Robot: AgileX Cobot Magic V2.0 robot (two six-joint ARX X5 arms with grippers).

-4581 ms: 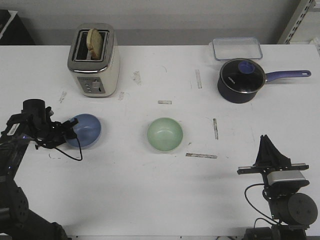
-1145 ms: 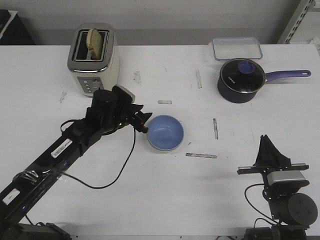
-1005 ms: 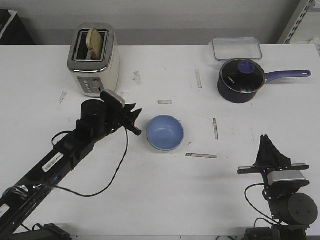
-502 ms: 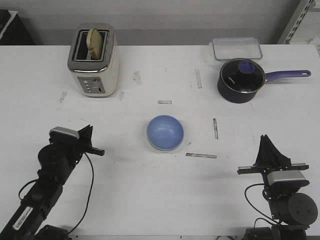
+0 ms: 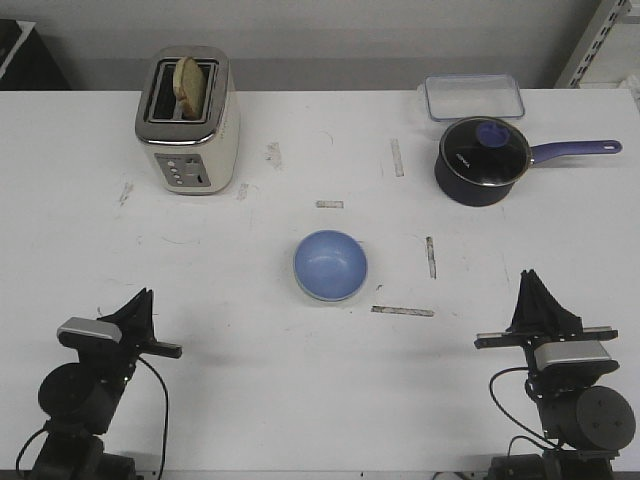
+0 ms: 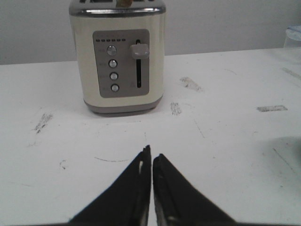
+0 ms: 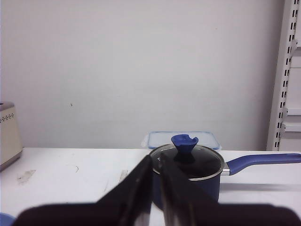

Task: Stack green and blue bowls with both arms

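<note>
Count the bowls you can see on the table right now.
2 visible: the blue bowl at mid-table, between the toaster and the saucepan. A sliver of the green bowl shows beneath the blue one, at the right edge of the left wrist view.

We saw a plain pale grey wall [image 7: 141, 70] behind a scuffed white table [image 5: 250, 350], a white slotted shelving upright [image 7: 288, 75] at the far right corner, and a dark piece of furniture [image 5: 25, 55] at far left.
</note>
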